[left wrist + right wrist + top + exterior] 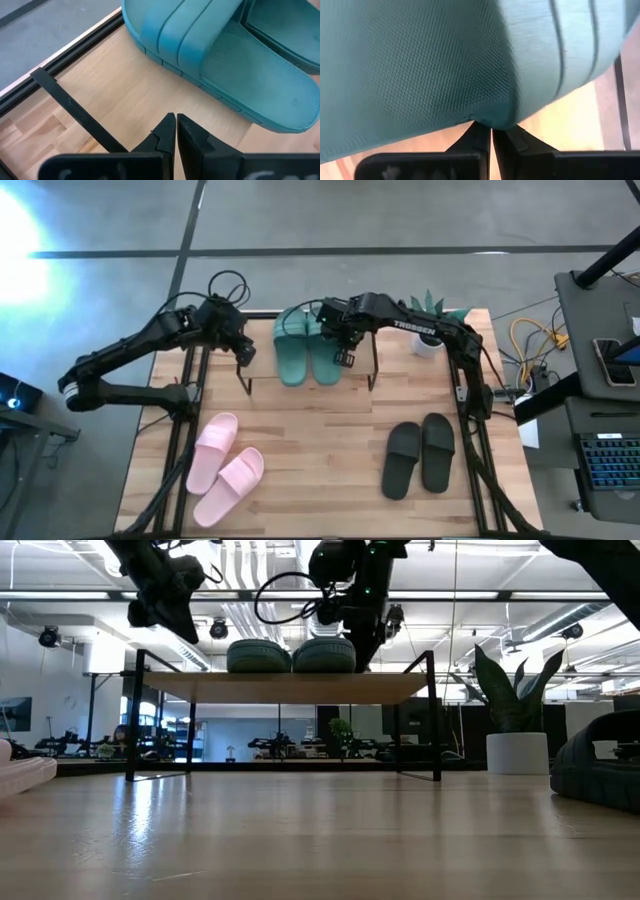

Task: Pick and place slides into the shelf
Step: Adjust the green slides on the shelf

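Note:
The dark green slides (308,346) lie side by side on the shelf's wooden top board (300,395), soles down; the low view shows them (290,655) on the board (290,688). My left gripper (245,354) is shut and hovers over the board's left end (125,100), a little short of the left green slide (220,55). My right gripper (345,360) is shut at the right green slide's outer edge. The pink slides (226,468) lie on the table near left, the black slides (420,456) near right. My right gripper has its shut fingertips (479,131) against the rim of the right green slide's sole (492,117), on its outer side at the strap's rear edge. It comes from the table's right, slanting down. The slide lies flat on the shelf board. The rim hides the very tips.
A potted plant (432,320) stands at the table's far right corner, behind my right arm. The shelf's thin black legs (436,715) stand mid-table. Bare wood lies between the pink and black pairs. A desk with cables and a keyboard (610,460) is beyond the right edge.

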Available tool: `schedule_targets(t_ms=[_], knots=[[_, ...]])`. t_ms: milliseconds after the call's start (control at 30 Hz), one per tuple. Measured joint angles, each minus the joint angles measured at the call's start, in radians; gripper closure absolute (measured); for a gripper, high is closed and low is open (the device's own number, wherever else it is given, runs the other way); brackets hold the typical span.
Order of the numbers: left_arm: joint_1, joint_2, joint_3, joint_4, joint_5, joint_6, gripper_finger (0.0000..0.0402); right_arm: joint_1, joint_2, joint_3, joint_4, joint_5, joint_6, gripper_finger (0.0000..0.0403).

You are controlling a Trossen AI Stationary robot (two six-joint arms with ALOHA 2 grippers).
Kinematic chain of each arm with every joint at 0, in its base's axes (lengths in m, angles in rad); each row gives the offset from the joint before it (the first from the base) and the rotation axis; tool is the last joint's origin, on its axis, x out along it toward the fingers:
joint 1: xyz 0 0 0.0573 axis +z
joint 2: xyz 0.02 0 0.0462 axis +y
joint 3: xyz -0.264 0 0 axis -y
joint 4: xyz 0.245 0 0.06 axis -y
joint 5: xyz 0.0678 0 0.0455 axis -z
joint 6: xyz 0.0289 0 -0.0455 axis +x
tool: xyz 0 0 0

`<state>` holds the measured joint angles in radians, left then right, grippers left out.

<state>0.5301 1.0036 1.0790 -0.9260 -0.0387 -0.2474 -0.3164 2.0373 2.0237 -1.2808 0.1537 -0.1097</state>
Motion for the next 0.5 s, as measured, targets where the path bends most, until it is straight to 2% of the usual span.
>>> schedule_targets(t_ms=[200, 500], knots=[[0.0, 0.004, 0.0, 0.0, 0.0, 0.001, 0.04, 0.0, 0.0, 0.016, -0.002, 0.004, 0.004, 0.0394], [0.0, 0.016, 0.0, 0.013, 0.0, 0.022, 0.04, 0.002, -0.001, 0.016, -0.125, 0.004, 0.031, 0.0394]])
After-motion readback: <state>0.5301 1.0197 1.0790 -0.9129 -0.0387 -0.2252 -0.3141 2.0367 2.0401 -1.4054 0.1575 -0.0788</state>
